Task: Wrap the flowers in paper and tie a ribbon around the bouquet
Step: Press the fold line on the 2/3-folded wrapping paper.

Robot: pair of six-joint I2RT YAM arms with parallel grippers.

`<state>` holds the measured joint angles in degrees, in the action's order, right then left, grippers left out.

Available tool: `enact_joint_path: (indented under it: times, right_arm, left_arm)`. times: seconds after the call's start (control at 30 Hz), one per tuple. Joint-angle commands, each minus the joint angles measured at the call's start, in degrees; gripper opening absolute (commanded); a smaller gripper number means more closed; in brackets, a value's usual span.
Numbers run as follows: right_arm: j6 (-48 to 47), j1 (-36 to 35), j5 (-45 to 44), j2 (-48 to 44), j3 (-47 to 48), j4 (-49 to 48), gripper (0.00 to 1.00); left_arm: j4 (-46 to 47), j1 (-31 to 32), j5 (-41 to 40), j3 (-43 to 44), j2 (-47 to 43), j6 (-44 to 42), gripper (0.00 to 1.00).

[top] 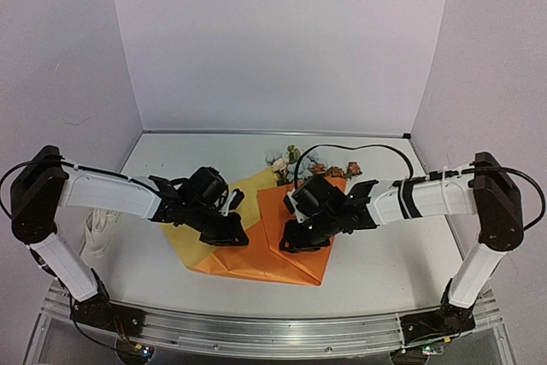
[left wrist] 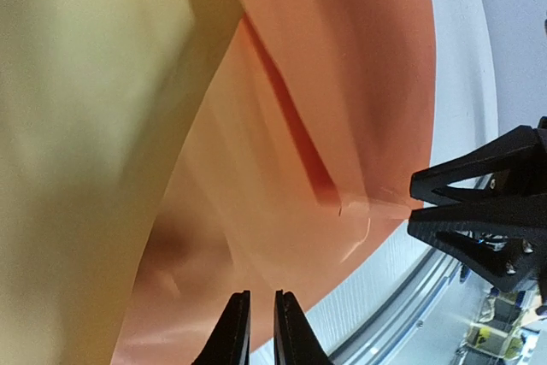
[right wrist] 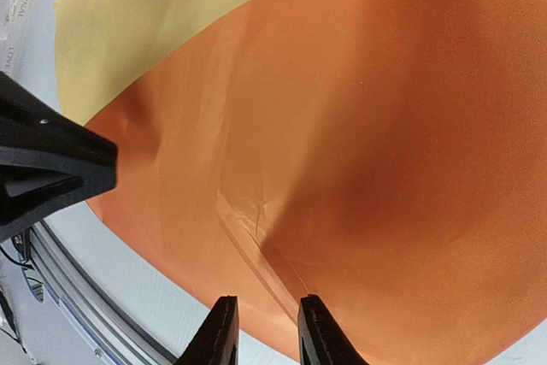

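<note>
While both arms reach inward over the paper, I see left gripper barely apart, right gripper wider — both empty, flowers showing only from above.

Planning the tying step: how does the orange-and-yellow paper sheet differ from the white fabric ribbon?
The orange-and-yellow paper sheet lies mid-table, broad and folded; the white fabric ribbon lies bunched at the left edge, narrow. The paper reaches the pastel artificial flowers; the ribbon does not. Both rest on the table.
</note>
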<state>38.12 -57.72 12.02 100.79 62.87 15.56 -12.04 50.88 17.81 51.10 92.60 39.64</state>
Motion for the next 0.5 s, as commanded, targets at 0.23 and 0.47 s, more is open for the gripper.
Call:
enact_joint_path:
  times: [0.23,0.47]
  right_arm:
    - [-4.6,-1.3,-3.1,4.2,4.9,4.2,0.25]
    - [-6.1,-2.0,-3.4,6.8,7.7,5.3,0.24]
  left_arm:
    - [1.7,-0.2,-8.8,-20.9,-24.4,29.2,0.28]
    - [3.4,1.0,-13.8,-27.8,-30.4,36.7,0.37]
